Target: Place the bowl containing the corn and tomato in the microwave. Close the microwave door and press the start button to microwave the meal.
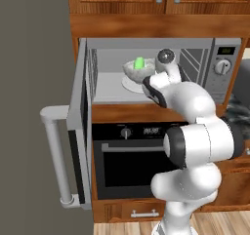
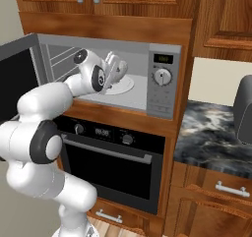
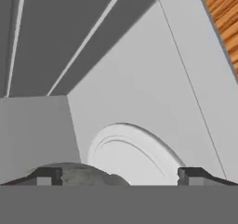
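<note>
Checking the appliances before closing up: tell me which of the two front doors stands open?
The microwave door, swung out left on its hinge. The black oven door below sits shut.

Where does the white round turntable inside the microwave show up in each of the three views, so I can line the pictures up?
Left base view: white round turntable sits centre-top, under the pale grey glassy bowl, left of the arm.
Right base view: upper middle, its right part showing past the robot's hand.
Hand view: lower centre, a white arc between the fingertips.
Shared landmark: the silver-grey microwave's pale floor around the plate.
</note>
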Robot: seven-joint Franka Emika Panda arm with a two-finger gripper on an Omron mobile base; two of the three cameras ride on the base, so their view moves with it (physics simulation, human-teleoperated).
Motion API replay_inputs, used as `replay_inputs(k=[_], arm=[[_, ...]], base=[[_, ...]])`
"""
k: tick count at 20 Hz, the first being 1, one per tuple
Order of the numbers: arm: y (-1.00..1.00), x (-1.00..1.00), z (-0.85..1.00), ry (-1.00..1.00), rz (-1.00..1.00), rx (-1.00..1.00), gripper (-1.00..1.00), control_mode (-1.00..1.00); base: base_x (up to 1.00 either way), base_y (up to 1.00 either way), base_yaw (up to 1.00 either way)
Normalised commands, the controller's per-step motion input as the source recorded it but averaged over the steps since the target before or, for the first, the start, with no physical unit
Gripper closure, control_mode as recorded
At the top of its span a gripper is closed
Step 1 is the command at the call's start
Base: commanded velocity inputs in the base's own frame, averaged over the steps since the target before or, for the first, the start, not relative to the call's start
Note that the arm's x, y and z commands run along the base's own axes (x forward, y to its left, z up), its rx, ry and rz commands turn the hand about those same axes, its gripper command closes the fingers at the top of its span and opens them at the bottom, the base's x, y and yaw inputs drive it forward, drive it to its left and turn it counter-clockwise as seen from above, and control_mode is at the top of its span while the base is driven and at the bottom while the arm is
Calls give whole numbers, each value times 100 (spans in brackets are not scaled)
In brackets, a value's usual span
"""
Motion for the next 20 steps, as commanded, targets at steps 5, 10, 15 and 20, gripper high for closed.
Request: replay_inputs(k=[5, 10, 15, 20], arm=[[0, -21, -8, -49, 0, 7, -100, -100], [0, -73, 44, -20, 0, 4, -100, -100], [0, -100, 61, 5, 0, 0, -100, -100], [5, -100, 67, 19, 2, -18, -100, -100]], base=[[0, 0, 0], [0, 0, 0], [0, 0, 0], [0, 0, 0]])
